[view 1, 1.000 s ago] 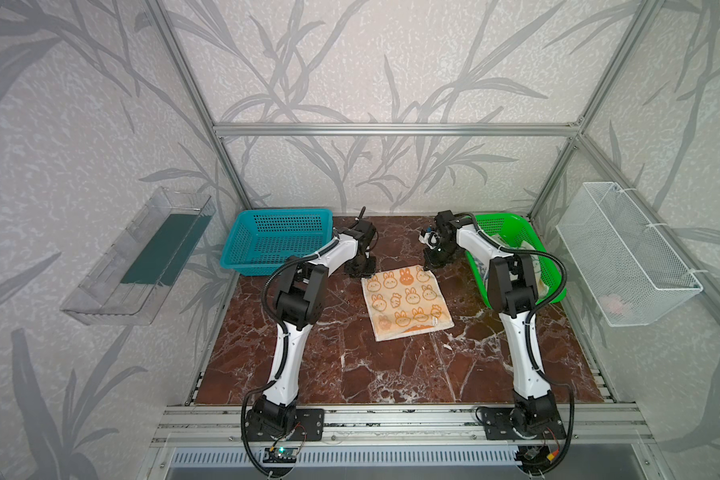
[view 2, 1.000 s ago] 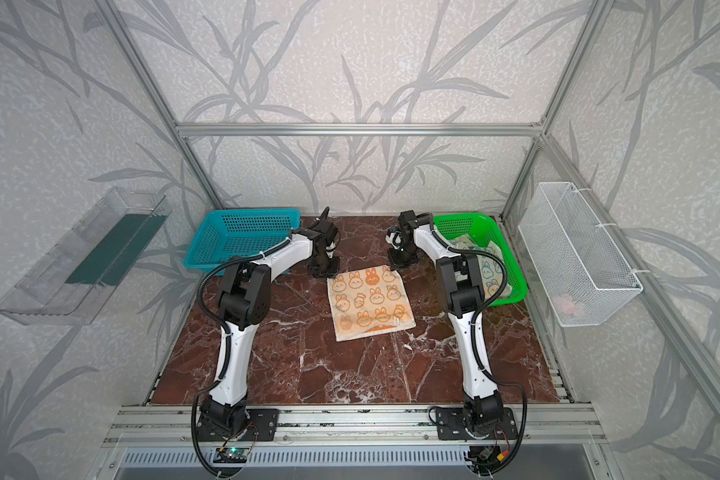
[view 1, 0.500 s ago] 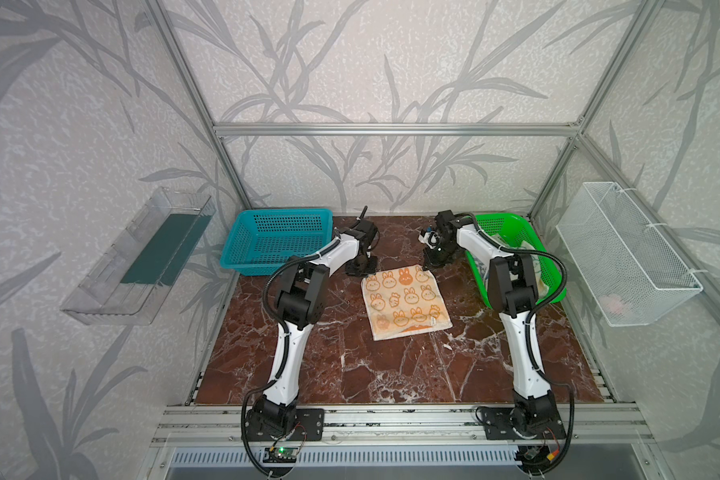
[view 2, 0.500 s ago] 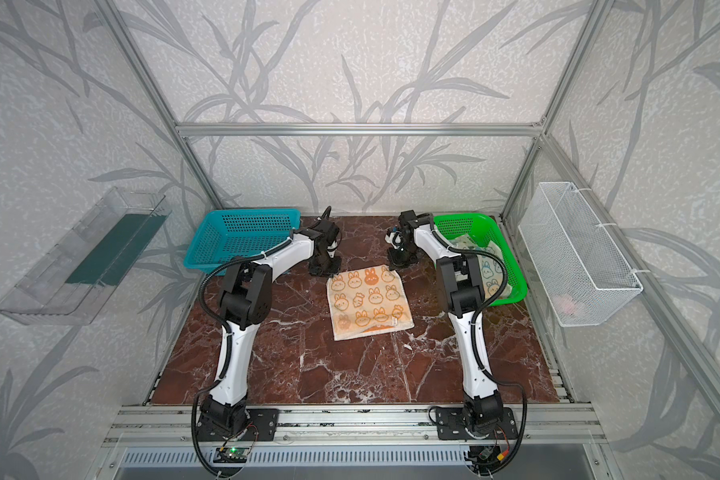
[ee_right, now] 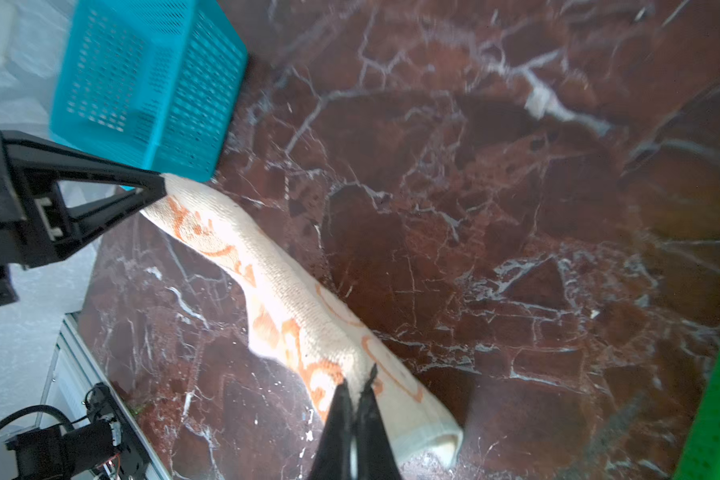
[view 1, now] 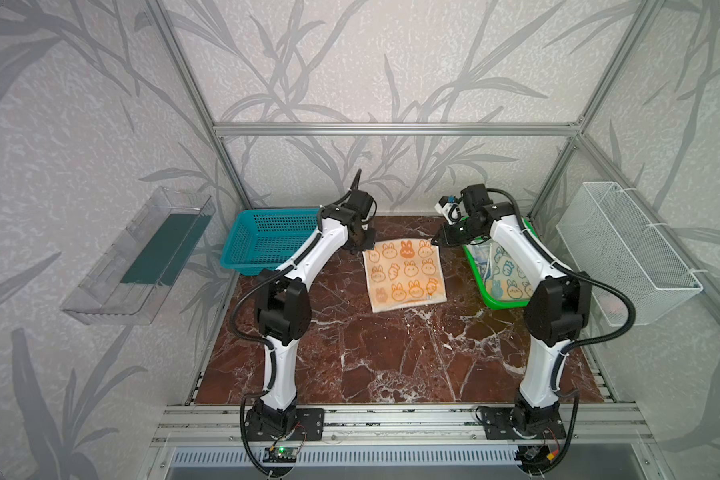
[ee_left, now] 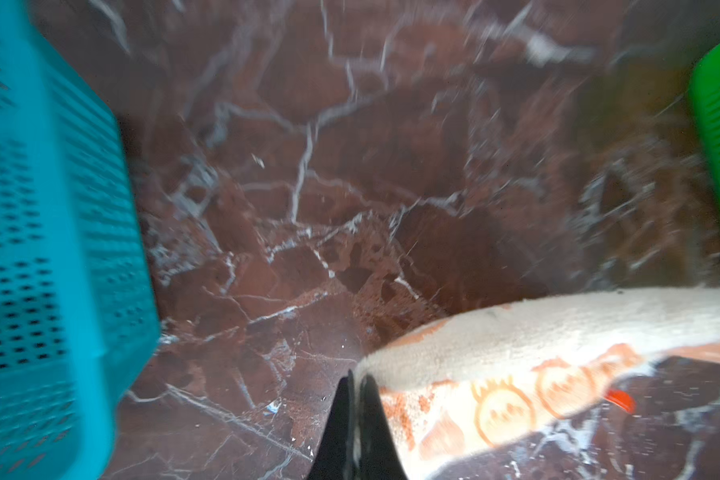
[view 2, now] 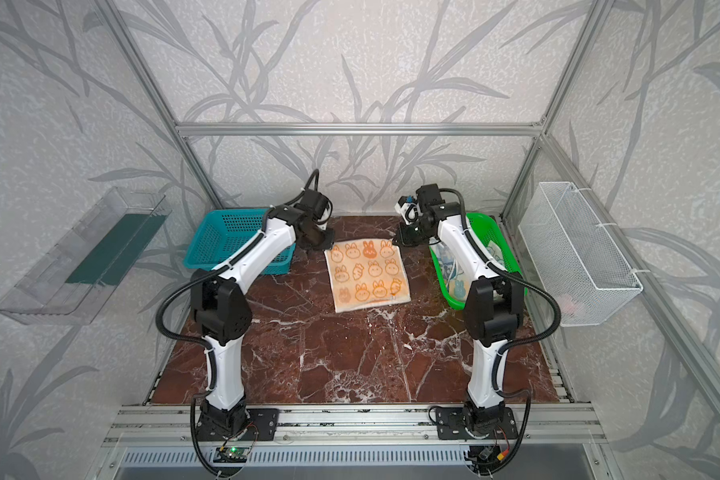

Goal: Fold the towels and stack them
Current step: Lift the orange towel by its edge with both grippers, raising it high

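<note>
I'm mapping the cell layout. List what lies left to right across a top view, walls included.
In order: clear plastic wall tray, blue perforated plastic basket, peach bunny-print terry towel, green plastic basket, white wire wall basket.

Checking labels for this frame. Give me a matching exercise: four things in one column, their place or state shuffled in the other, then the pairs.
Things
1. orange towel
2. blue basket
3. green basket
4. wire basket

Place or state
A. hangs on the right wall
B. holds blue-and-cream towels
C. stands at the back left of the table
D. far corners pinched by the left gripper and right gripper

Pairs: 1-D, 2-C, 3-B, 4-A
</note>
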